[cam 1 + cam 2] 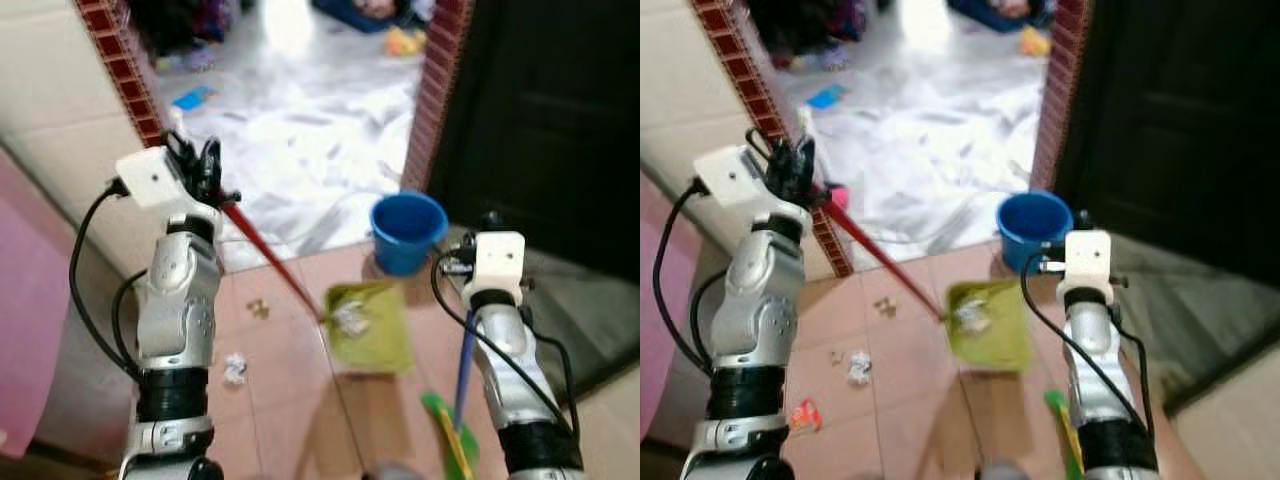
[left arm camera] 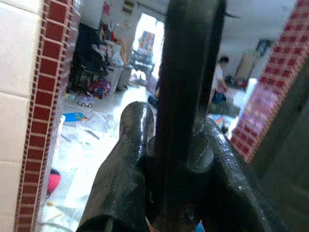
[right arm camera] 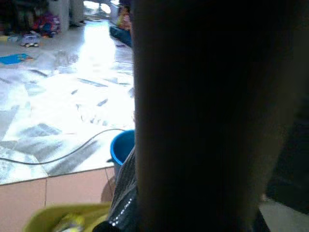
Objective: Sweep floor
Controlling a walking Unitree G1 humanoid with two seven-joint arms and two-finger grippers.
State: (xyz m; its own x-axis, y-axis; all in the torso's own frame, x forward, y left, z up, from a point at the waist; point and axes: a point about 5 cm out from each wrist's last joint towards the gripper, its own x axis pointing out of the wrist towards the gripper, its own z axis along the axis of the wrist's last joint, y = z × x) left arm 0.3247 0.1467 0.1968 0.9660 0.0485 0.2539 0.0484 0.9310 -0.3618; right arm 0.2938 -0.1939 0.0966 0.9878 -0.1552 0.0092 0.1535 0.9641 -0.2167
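Fingers on my left gripper (image 1: 205, 165) are closed around the top of the red handle (image 1: 270, 255), which slants down to the yellow-green dustpan (image 1: 370, 325) held above the pink tiled floor (image 1: 280, 400). On the right gripper (image 1: 470, 250) I can't tell how far the fingers are open; the blue broom handle (image 1: 464, 365) runs down just beside that arm to a green broom head (image 1: 445, 425) at the lower edge of the eye view.

A crumpled bit of rubbish (image 1: 350, 317) already sits in the dustpan. Loose pieces still lie on the tiles to my left of it: a white wad (image 1: 234, 368), some small crumbs (image 1: 259, 309) and a red wrapper (image 1: 805, 412).

The blue bucket (image 1: 408, 230) stands just beyond the dustpan, at the doorway to the white-floored room. My worry is the dustpan's angle: I hold it by the far end of a long handle, so a small twist of my wrist could tip it and spill what's collected. Pushing it forward could also knock the bucket. The broom head is nearer to me than the dustpan, well apart from the leftover bits, so a wide sweep might scatter them toward the brick-edged wall (image 1: 125, 70) rather than into the dustpan. A cable (image 3: 63, 154) lies across the white floor beyond the threshold and could snag the broom.
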